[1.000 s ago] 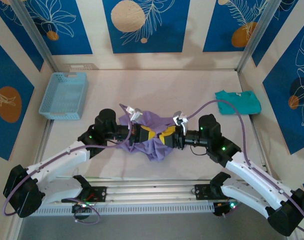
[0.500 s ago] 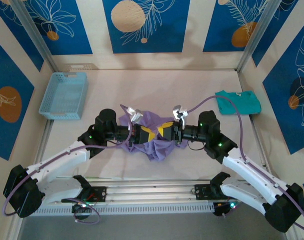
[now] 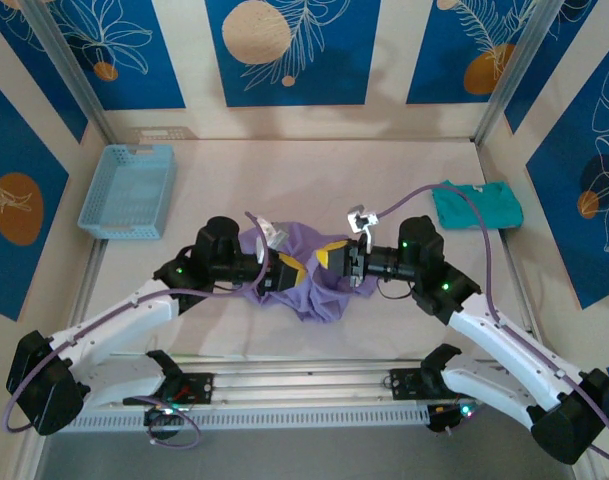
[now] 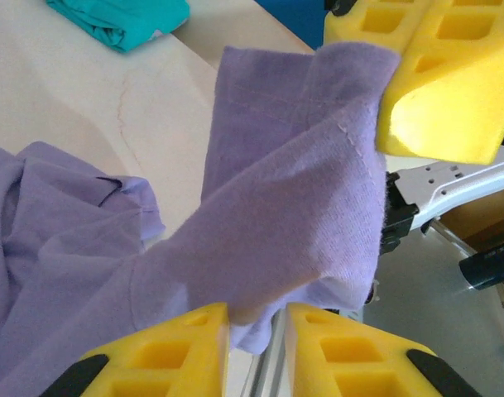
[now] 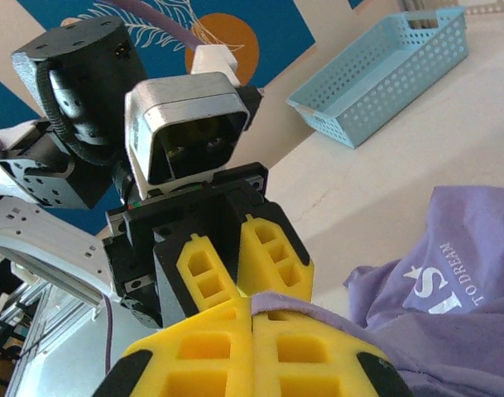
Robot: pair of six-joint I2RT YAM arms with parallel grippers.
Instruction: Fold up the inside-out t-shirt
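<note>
Newly clamped, my right gripper (image 5: 252,310) holds the soft lavender inside-out t-shirt (image 3: 319,295); my left gripper (image 4: 258,318) stands slightly parted. Regrasping step; next I'd spread it flat.

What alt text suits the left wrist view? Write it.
A purple shirt hangs between two yellow foam tools: the right tool pinches its edge at upper right, the left tool at the bottom stands slightly open around a fold. A teal shirt lies on the table behind.
</note>
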